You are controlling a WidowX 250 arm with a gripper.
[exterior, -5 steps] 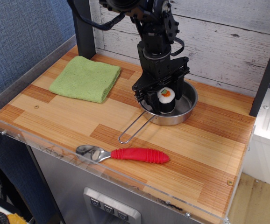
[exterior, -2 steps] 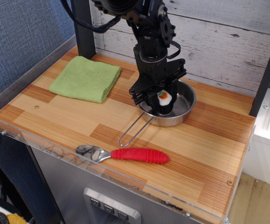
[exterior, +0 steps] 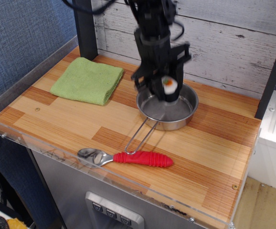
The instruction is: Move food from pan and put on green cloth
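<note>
While the sushi roll hangs in the air, these are the notes:
Food: small black roll, white top with orange-green centre, tilted toward the camera, clear of the pan floor and above the pan's rear-middle part
Gripper: black fingers closed around the roll from both sides, holding it; image is motion-blurred, so the exact contact on the far side cannot be made out
Pan: shiny steel, nothing seen in it, sits right of centre on the wooden table; wire loop handle points toward the front edge
Green cloth: folded square at rear left, flat, nothing on it, well apart from the pan
Spoon: red ribbed handle, lying near the front edge, its handle just beside the tip of the pan handle
Stage, as judged: pick looks done, carry to the left and the release remain
Risk 1: roll is round and tilted, so a loose pinch could let it slip out during the sideways move
Risk 2: releasing from too high could make it roll off the soft cloth
Risk 3: travelling too low could drag the cloth's near fold
</note>
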